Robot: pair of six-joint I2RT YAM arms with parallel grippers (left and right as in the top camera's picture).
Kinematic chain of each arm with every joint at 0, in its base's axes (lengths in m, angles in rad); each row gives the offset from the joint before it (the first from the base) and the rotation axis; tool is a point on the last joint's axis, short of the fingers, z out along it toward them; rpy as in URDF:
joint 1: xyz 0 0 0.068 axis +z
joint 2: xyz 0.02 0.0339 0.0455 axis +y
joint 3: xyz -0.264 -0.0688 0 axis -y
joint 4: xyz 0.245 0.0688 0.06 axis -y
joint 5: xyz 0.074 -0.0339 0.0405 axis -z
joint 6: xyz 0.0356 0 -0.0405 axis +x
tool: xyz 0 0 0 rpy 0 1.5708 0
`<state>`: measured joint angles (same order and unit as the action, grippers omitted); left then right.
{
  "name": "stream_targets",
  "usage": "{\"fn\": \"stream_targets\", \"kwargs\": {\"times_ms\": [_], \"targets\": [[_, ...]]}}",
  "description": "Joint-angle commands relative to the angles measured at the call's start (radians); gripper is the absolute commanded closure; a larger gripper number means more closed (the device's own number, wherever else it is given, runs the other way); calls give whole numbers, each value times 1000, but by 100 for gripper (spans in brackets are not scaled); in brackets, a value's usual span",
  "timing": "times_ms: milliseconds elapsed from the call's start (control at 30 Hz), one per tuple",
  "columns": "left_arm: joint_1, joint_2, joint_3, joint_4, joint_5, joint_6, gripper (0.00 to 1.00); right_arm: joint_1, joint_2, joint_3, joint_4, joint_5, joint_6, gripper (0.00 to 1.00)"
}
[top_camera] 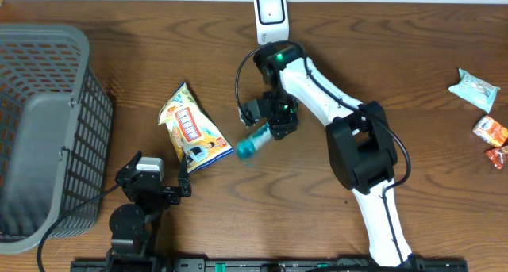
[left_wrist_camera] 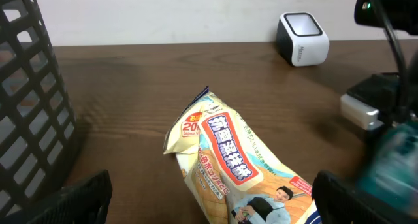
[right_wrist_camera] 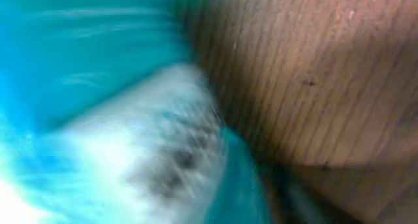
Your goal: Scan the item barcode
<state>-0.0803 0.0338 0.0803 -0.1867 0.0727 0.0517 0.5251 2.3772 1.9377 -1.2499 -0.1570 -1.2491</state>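
The teal item [top_camera: 251, 147], blurred, is at the tip of the right gripper [top_camera: 271, 129]; its fingers I cannot tell; the left gripper [top_camera: 161, 165] has fingers spread wide beside the snack bag [top_camera: 190, 129].

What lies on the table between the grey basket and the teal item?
A yellow snack bag lies there, apart from the basket, its lower corner close to the teal item. The overhead view shows this best.

Grey mesh basket [top_camera: 89, 137] at left edge of brown wooden desk [top_camera: 159, 50]. Yellow snack bag [top_camera: 190, 129] lying flat right of basket, not touching it, printed face up. Three small packets near right edge: pale teal packet [top_camera: 474, 90], orange packet [top_camera: 490, 131] below it, red packet [top_camera: 498, 156] partly cut off.
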Motion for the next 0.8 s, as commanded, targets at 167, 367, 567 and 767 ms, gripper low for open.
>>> {"fn": "stream_targets", "kwargs": {"times_ms": [167,367,567,767], "targets": [[3,-3,-15,-26,6,-5,2,6,15,-25,14,5,131,93],[3,-3,-15,-26,6,-5,2,6,15,-25,116,5,401,98],[3,-3,-15,-26,6,-5,2,6,15,-25,213,9,593,99],[3,-3,-15,-26,6,-5,2,6,-4,-14,213,-48,676,99]]}}
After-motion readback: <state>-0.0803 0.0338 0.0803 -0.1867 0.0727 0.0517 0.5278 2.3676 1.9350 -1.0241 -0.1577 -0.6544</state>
